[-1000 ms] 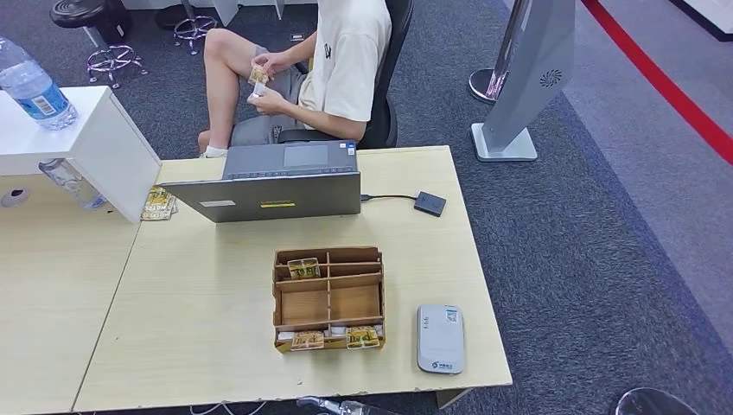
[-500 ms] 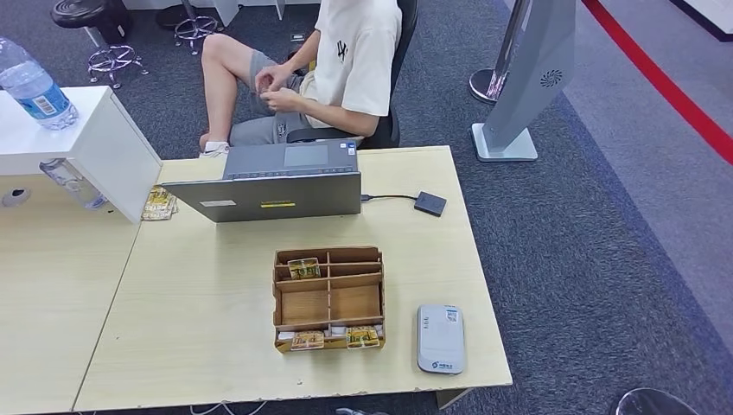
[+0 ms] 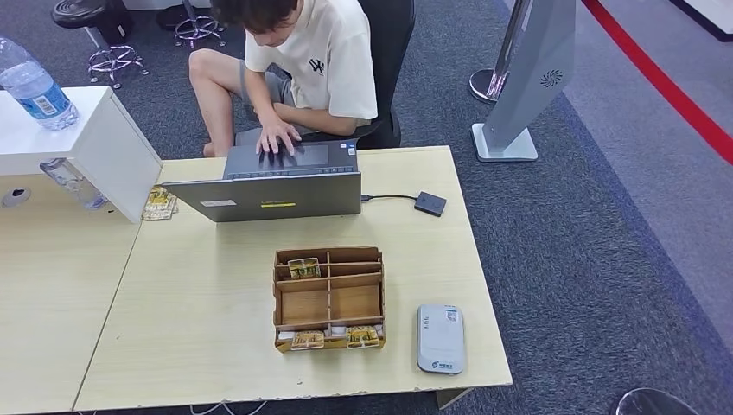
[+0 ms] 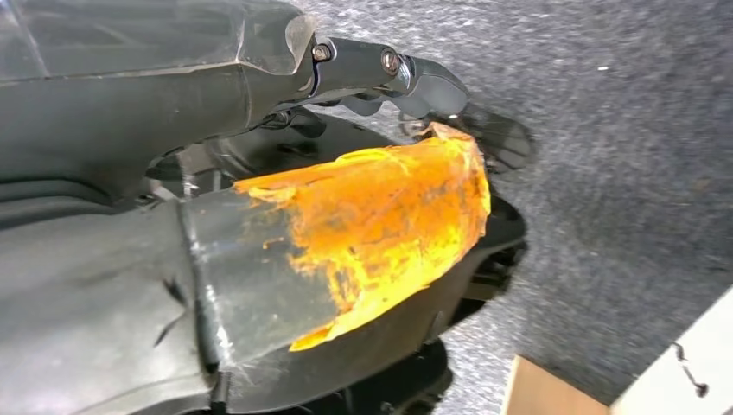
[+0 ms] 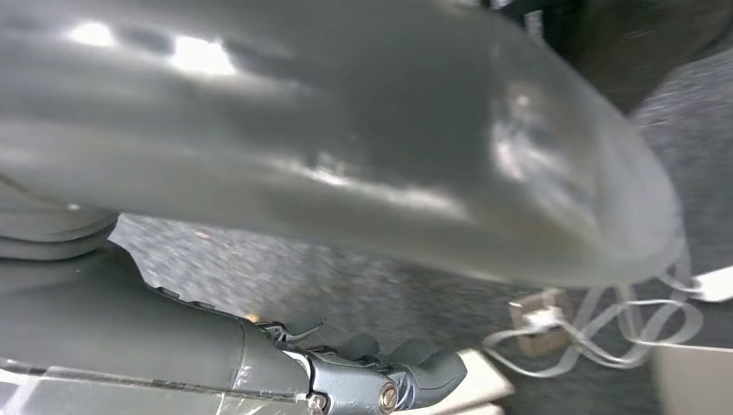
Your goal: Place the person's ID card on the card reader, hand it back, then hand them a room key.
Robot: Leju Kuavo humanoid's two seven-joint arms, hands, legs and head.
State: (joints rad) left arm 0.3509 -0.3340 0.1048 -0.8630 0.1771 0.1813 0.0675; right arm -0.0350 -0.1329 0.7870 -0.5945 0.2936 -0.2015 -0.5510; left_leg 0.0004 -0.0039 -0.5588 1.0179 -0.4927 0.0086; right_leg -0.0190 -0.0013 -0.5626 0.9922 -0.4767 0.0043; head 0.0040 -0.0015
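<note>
A white card reader point(image 3: 441, 337) lies flat near the table's front right corner. To its left stands a wooden divided box point(image 3: 328, 298) with yellowish cards point(image 3: 303, 269) in a back slot and more cards point(image 3: 328, 338) along its front row. A person point(image 3: 302, 60) sits behind the open laptop point(image 3: 277, 183) with one hand point(image 3: 277, 138) on its keyboard; I see no card in that hand. My left hand point(image 4: 346, 225) hangs over grey carpet, its thumb wrapped in worn orange, holding nothing. My right hand point(image 5: 346, 156) also hangs over carpet, empty.
A small black box point(image 3: 430, 203) on a cable lies right of the laptop. A white raised shelf point(image 3: 78, 143) with a water bottle point(image 3: 33, 86) stands at the left, a stack of cards point(image 3: 158, 204) beside it. A grey kiosk stand point(image 3: 519, 86) is beyond the table.
The person, who held a card in both hands, has leaned forward and laid one hand on the laptop keyboard. A robot part at the picture's lower edge has dropped out of sight.
</note>
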